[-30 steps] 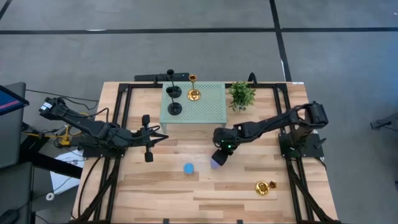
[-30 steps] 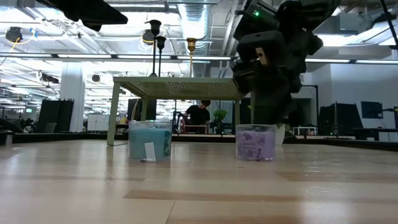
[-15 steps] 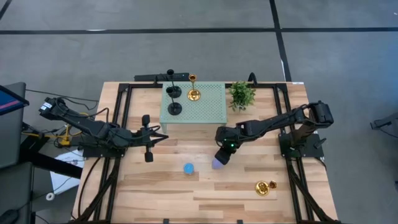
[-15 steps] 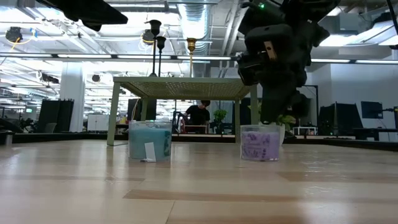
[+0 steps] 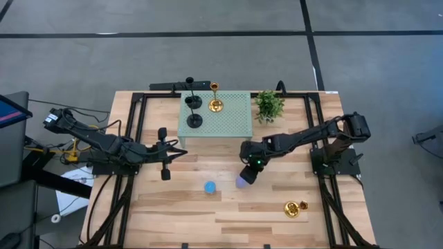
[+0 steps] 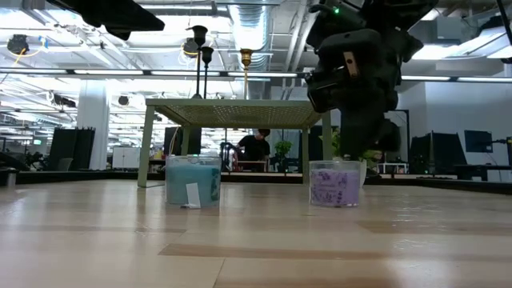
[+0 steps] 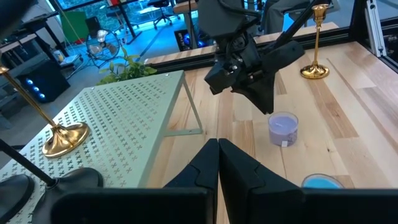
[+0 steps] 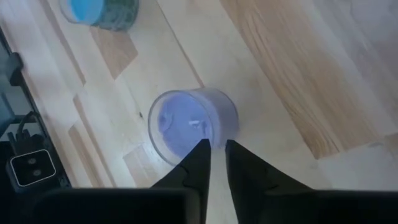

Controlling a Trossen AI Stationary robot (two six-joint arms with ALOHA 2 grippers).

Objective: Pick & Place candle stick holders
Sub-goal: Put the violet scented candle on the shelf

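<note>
Two black candle stick holders [image 5: 190, 101] [image 5: 195, 120] and one gold holder [image 5: 216, 104] stand on their round bases on a small green perforated stand [image 5: 232, 117]. A second gold holder [image 5: 294, 208] stands on the wooden table near the right front. My right gripper [image 5: 246, 176] points down over a purple candle jar [image 5: 240, 182], its fingers [image 8: 200, 155] all but closed, tips over the jar's rim. My left gripper [image 5: 181, 151] is shut and empty beside the stand's near left leg. My right gripper's fingertips [image 8: 229, 151] come from above to the rim [image 8: 186, 163] of the purple candle jar, which stands on the table. I cannot tell whether they touch it.
A blue candle jar [image 5: 210, 187] stands left of the purple one. A small green potted plant [image 5: 269, 105] stands right of the stand. Black frame rails run along both sides of the table. Bare wood lies along the near edge.
My right gripper has moved a little toward the table's right edge, staying low over the purple candle jar. The jar has slid a little the same way along the table.
</note>
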